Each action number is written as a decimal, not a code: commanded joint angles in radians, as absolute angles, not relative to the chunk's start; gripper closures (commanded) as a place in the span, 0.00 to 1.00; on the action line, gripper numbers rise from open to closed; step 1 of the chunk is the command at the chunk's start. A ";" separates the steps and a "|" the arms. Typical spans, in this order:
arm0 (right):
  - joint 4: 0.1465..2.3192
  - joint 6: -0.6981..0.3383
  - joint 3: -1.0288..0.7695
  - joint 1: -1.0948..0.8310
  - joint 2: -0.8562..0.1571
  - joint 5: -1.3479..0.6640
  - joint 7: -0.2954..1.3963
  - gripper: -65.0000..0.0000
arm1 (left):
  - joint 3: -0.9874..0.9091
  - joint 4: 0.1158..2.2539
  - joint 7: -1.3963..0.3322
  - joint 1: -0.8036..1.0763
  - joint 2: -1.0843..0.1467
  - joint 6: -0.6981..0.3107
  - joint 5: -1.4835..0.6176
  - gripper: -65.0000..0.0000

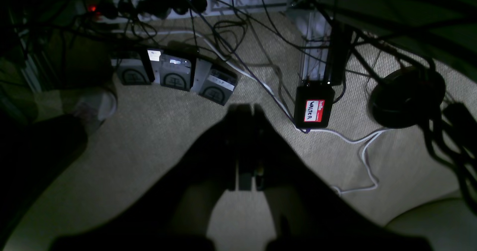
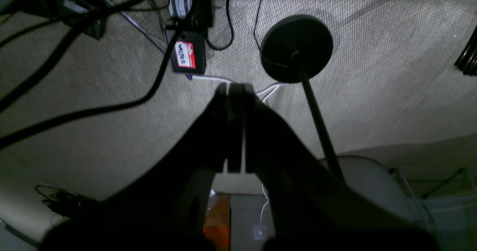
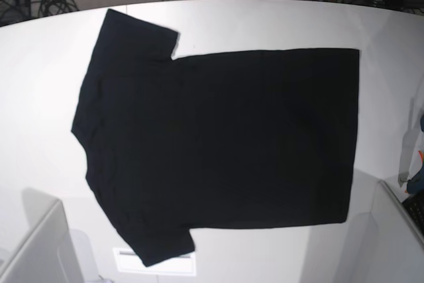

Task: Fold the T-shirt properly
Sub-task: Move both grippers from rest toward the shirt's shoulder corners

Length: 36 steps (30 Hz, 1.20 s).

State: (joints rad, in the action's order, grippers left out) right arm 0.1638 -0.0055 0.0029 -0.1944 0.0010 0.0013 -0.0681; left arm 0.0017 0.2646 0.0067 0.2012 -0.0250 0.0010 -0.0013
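Lying flat and fully spread on the white table, the T-shirt shows only its plain black side in the base view, with collar and sleeves toward that view's left and the straight hem toward its right. One sleeve reaches to the far left corner of the garment; the other ends near the front edge, partly covering a white label on the tabletop. Parts of both arms appear at the top edge of the base view. In the left wrist view, the left gripper hangs over a beige carpet, jaws pressed together with nothing between them. Beyond it lie three grey pedals in a row, a black box with a red name tag, a white cable and a round black base. In the right wrist view, the right gripper is likewise closed and empty over the same carpet, near the tagged box and a round black stand base with its pole.
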 commanded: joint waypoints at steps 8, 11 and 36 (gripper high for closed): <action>0.163 0.005 0.005 -0.206 -0.033 0.005 -0.064 1.00 | 0.001 0.263 -0.002 0.234 -0.025 0.005 0.001 1.00; 0.163 0.005 0.005 -0.214 -0.038 0.005 -0.067 1.00 | 0.004 0.269 0.002 0.255 -0.025 0.005 0.002 1.00; 1.771 0.005 -0.288 -0.918 0.035 -0.002 0.607 1.00 | -0.010 1.537 -0.113 1.063 -0.199 0.005 -0.001 1.00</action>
